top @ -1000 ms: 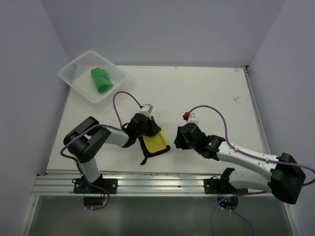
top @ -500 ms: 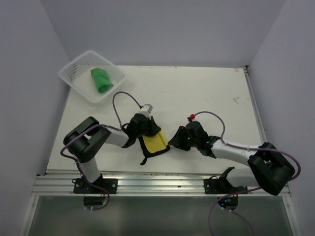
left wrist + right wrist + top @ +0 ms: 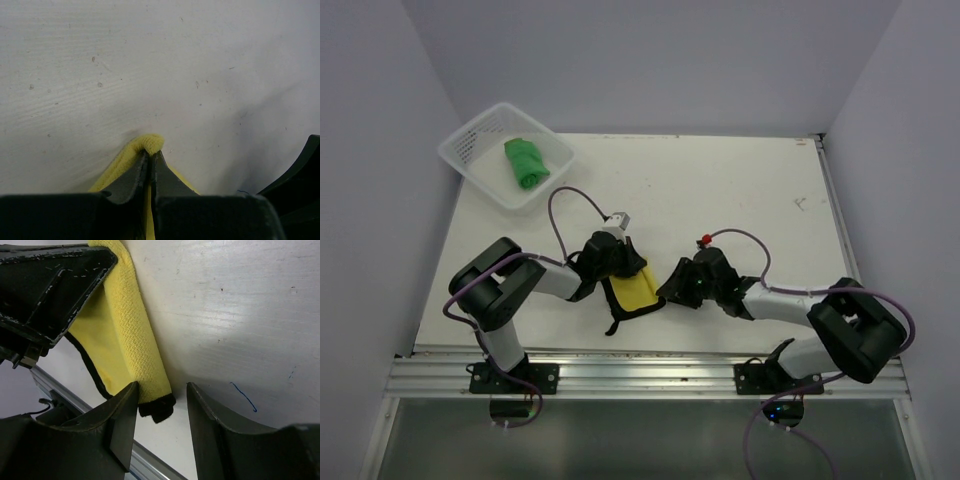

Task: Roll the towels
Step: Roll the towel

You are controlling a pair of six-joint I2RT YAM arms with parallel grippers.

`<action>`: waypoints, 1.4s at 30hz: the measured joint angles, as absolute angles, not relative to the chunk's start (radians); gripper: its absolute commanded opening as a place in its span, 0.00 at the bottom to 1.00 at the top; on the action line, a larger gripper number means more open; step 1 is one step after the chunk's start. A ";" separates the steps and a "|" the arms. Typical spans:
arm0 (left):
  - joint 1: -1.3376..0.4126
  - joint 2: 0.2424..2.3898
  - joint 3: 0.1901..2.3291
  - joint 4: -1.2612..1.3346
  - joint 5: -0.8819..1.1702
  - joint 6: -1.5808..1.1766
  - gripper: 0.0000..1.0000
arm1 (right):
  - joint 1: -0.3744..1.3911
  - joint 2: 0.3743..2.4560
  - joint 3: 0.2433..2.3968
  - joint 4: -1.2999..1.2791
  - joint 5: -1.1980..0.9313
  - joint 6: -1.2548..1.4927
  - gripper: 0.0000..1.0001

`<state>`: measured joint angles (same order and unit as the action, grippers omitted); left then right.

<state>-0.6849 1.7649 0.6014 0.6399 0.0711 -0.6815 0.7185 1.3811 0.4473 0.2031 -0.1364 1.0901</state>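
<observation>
Where the two arms are bolted to the metal rail (image 3: 640, 378) at the near edge of the surface (image 3: 740, 180), both bend inward and meet low over its near middle part. The left arm (image 3: 535, 280) reaches to the right, and the left jaws are pressed together on a fold of the yellow towel (image 3: 636, 291). In the left wrist view the two dark fingertips (image 3: 137, 172) almost touch, and a small bump of yellow cloth is pinched between them and sticks out past the tips. This towel lies on the surface between the two arms, with its black border toward the rail.

The right arm (image 3: 780, 305) comes in low from the right. The right jaws are spread apart at the right edge of the same towel. In the right wrist view this edge is turned over into a thick yellow band. Its black-bordered end lies in the gap, close to the finger (image 3: 125, 415) on the left of that picture; I cannot tell if they touch. The other finger is apart from the cloth, near a short blue line (image 3: 245, 396) on the surface.

Farther back, a purple cable (image 3: 558, 205) loops over each wrist. At the far left corner stands a white basket (image 3: 480, 140), and the green towel (image 3: 526, 162) lies rolled up inside it, well apart from both arms.
</observation>
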 measured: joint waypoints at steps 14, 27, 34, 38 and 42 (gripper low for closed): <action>-0.683 1.765 0.590 0.657 0.071 -0.697 0.00 | 0.719 1.467 0.426 0.334 -0.197 1.100 0.32; -0.683 1.765 0.585 0.664 0.073 -0.707 0.00 | 0.780 1.467 0.401 0.380 -0.119 1.034 0.00; -0.683 1.753 0.598 0.616 0.082 -0.742 0.05 | 0.897 1.423 0.410 0.335 0.052 0.958 0.00; -0.683 1.740 0.630 0.533 0.080 -0.741 0.12 | 0.917 1.412 0.411 0.315 0.110 0.941 0.00; -0.683 1.720 0.659 0.444 0.074 -0.740 0.18 | 0.934 1.383 0.411 0.278 0.169 0.919 0.00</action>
